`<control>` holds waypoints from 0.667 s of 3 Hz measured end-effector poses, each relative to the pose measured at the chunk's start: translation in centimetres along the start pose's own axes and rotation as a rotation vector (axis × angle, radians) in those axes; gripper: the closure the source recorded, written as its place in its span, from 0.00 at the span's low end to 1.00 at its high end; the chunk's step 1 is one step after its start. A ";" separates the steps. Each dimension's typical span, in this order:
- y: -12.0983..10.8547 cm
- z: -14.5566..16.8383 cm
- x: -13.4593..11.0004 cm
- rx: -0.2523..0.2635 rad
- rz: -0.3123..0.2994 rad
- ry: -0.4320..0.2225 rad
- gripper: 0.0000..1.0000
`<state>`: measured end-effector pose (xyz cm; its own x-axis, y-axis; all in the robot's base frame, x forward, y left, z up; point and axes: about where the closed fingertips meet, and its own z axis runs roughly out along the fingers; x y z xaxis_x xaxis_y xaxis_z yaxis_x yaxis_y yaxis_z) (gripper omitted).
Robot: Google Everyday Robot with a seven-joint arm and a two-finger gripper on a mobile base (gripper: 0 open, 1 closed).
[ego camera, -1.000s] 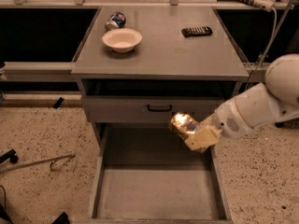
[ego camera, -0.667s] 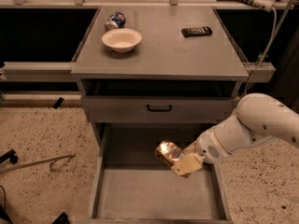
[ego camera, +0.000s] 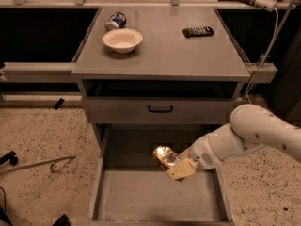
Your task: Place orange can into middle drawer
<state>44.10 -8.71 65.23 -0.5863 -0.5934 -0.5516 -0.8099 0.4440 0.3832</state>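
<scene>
The orange can (ego camera: 162, 157) is shiny orange-gold and tilted. It is held in my gripper (ego camera: 174, 166), which reaches in from the right on the white arm. The can hangs above the middle drawer (ego camera: 141, 197), a deep grey metal box pulled fully open with a bare flat floor. The can is over the back middle of the drawer, a little above its floor.
A shallow grey drawer front with a black handle (ego camera: 160, 109) is shut above the open drawer. On the cabinet top stand a white bowl (ego camera: 122, 40), a blue-and-white can (ego camera: 115, 20) and a black remote (ego camera: 198, 31). Speckled floor lies on both sides.
My gripper has carried the orange can down and to the left, from beside the upper drawer front into the space above the open middle drawer.
</scene>
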 end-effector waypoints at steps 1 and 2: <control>-1.7 7.1 1.4 -0.019 0.040 -0.034 1.00; -3.9 14.6 3.0 -0.014 0.108 -0.042 1.00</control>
<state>45.76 -2.39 51.22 -0.6695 -0.5139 -0.5365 -0.7421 0.4945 0.4524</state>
